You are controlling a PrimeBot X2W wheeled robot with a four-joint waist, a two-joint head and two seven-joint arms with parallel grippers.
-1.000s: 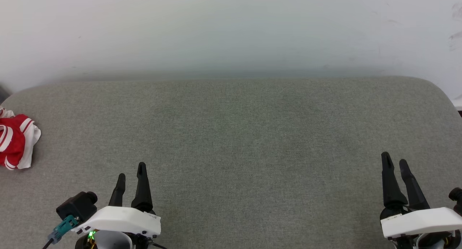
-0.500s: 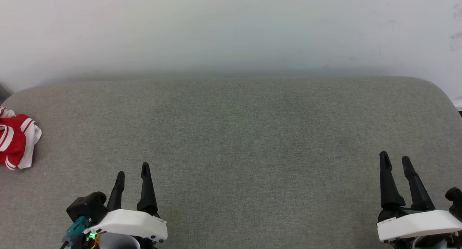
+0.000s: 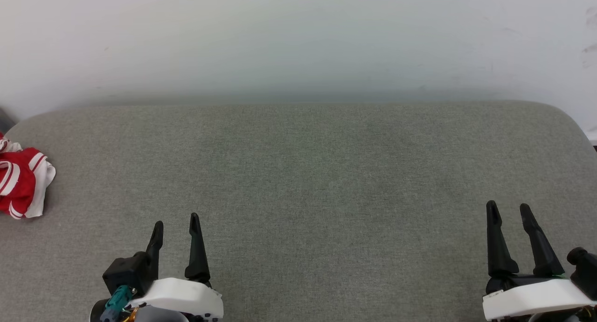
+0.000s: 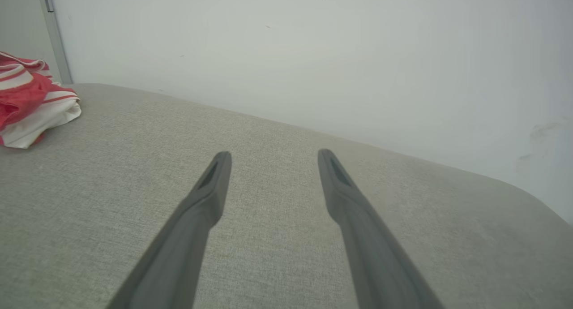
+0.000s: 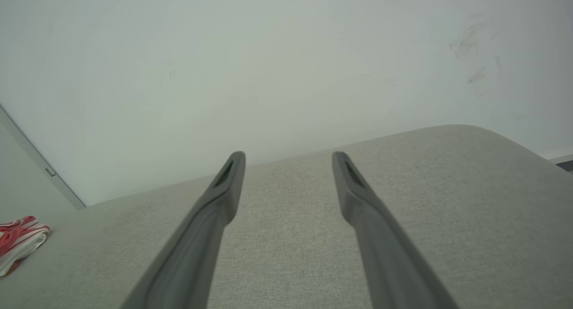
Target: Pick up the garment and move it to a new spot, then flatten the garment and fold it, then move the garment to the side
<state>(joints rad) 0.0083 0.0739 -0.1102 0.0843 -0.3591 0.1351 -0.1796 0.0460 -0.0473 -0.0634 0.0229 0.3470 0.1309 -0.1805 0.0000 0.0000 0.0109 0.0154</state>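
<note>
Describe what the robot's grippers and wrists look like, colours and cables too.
The left gripper and right gripper each have two long, tapering black fingers on a glossy white wrist shell. A black camera block with a teal cable plug sits beside the left one; a rounded black knob beside the right.

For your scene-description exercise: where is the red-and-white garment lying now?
In the head view, the garment lies crumpled at the far left of the grey fabric surface, left of the left tool.
</note>
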